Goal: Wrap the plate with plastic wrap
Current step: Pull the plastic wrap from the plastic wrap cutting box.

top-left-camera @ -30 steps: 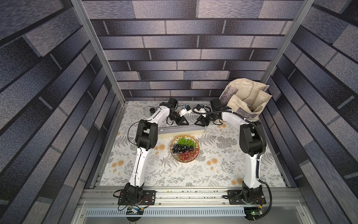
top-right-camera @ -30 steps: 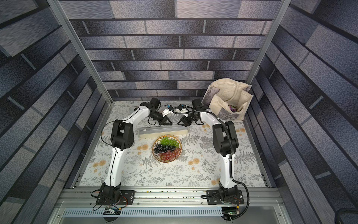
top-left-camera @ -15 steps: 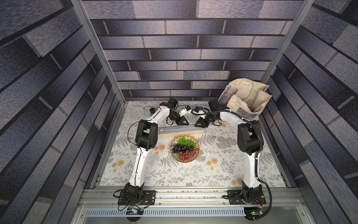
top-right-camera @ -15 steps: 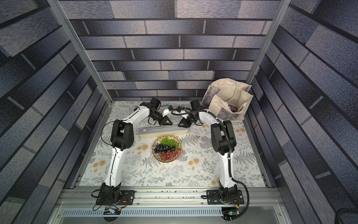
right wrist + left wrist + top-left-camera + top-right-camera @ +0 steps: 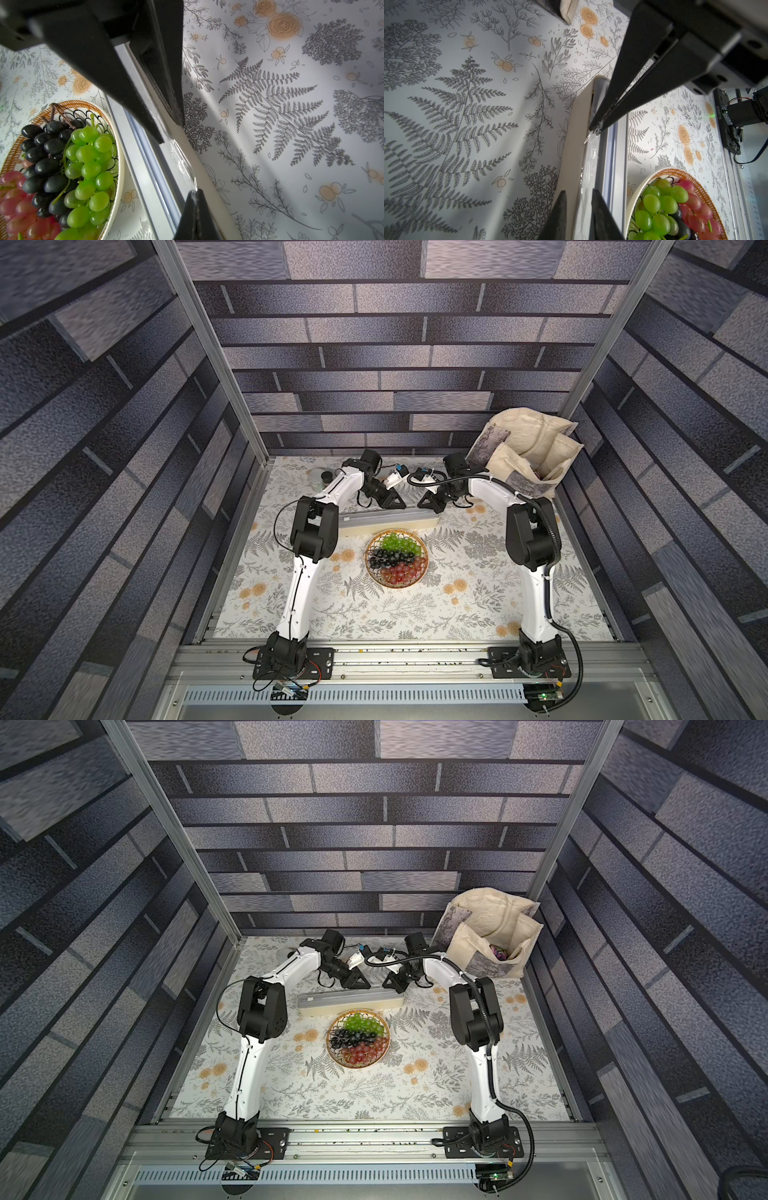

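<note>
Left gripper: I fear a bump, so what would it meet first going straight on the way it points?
Probably the plastic wrap on the cream wrap box, right ahead of the open left gripper; depth is hard to judge.

Beige cloth bag [image 5: 536, 448] in far corner; small white jar [image 5: 316, 482] well apart; floral tablecloth [image 5: 415, 614] underneath.

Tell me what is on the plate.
On the plate lie green grapes, black grapes and red grapes; the plastic wrap is not over them. They cover its middle, so what lies beneath cannot be seen.
</note>
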Action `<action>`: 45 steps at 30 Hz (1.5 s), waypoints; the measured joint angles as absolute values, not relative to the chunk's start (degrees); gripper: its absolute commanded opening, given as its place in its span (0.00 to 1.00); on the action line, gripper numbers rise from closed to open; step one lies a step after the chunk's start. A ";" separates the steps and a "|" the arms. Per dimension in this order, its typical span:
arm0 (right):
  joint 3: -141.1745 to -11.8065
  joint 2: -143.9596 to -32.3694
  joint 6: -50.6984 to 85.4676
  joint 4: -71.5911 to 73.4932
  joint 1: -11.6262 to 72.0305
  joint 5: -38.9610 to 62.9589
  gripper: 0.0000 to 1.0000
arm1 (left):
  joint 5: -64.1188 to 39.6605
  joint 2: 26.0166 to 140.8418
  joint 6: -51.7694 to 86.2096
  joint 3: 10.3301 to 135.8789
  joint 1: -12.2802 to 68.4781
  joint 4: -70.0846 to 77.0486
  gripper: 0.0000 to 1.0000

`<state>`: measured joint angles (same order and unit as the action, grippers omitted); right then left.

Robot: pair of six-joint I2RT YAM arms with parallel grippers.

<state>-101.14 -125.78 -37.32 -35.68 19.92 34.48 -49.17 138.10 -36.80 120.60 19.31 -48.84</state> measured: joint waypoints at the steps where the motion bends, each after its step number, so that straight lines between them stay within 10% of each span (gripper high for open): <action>1: -100.55 -125.64 -37.01 -34.63 19.92 34.35 0.00 | -49.12 138.10 -36.84 120.60 19.31 -48.86 0.61; 10: -97.62 -124.14 -34.92 -29.69 19.92 34.09 0.00 | -46.65 138.10 -37.74 120.46 19.86 -48.77 0.62; 21: -96.57 -123.07 -34.52 -28.67 19.92 33.54 0.00 | -43.05 138.10 -36.14 120.20 20.16 -46.50 0.34; 45: -95.20 -121.16 -33.19 -27.22 19.92 32.64 0.00 | -29.12 123.68 -41.25 100.79 17.89 -39.70 0.42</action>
<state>-95.20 -121.16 -33.19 -27.22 19.92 32.64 -29.12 123.68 -41.25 100.79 17.89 -39.70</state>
